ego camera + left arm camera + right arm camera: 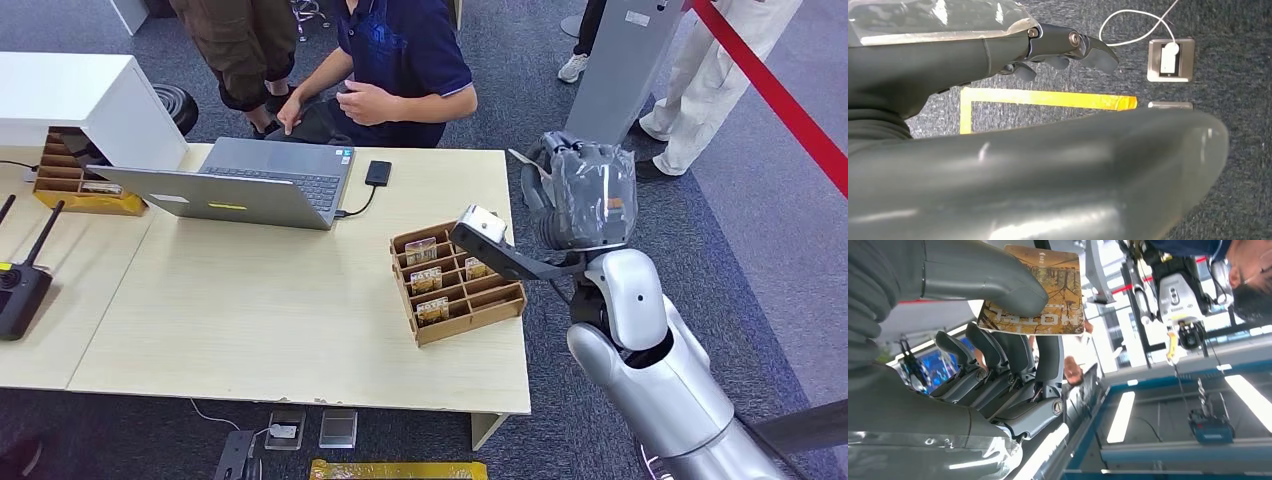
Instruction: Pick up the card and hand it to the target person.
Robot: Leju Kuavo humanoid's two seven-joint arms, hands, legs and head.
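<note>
On the far left of the pale wooden counter [250, 330] we see a black remote controller with two antennas [20, 285], and behind it a small wooden slotted organiser [75, 185] tucked beside a white box [80, 100]. Next comes an open grey laptop [250, 185] with a small black box [378, 172] lying just beside it, joined to it by a cable. Behind the counter sits a person in a dark blue shirt [400, 60], arms resting in front of the body. Further right, near the counter's right edge, stands a tilted wooden card rack with several compartments [458, 282], a few brown cards standing in its slots. Beyond that edge we find the silver right arm raised, its right hand [580, 195] lifted beside the counter; in the right wrist view the thick grey thumb [993, 277] presses a brown printed hotel card [1040, 295] against the darker fingers [998, 352], so the card is held in this hand, clear of the rack. Our left hand [1068, 47] hangs over dark carpet with a yellow tape outline [1048, 98] and a metal floor socket [1170, 60]; its fingers are loosely extended and hold nothing.
</note>
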